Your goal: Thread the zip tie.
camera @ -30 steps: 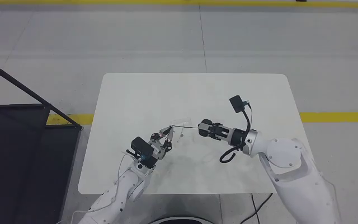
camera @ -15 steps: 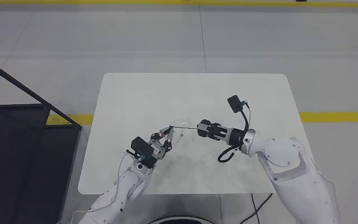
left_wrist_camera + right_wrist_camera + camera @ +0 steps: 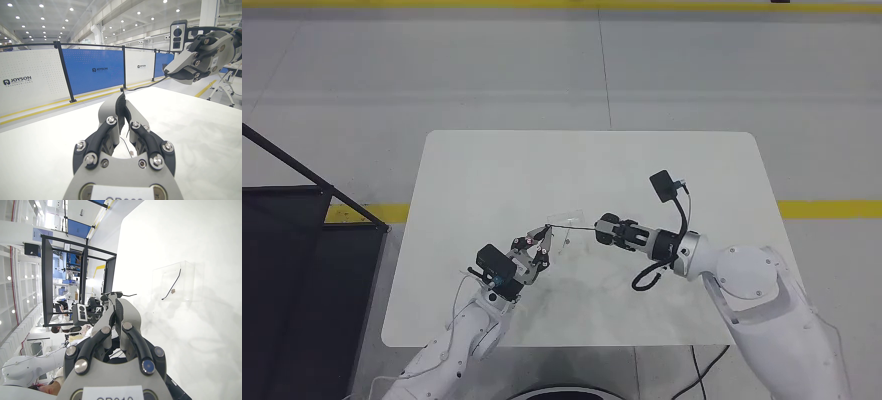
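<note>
Black and thin, the zip tie hangs over the white desk in the top view. It bridges the gap between the left tool and the right tool, which stand near each other. A clear box sits on the desk just beyond the tie.

From the left wrist, the left tool is pressed together on one end of the zip tie, which juts just past its tips. The strap sags a little on its way to the right tool, whose jaws are clamped on the far end. Whether the tip has entered the head is too small to tell.

From the right wrist, the right tool pinches the strap, and a short length of zip tie sticks out past its tips. The clear box holds a spare tie.

The risk, as I judge it, lies in the strap's slackness. A push along its length may buckle it rather than drive it through. A slight twist in either pinch would turn the slot off line, so the tip skates past. Too hard a pull could drag the tie out of one tool.
</note>
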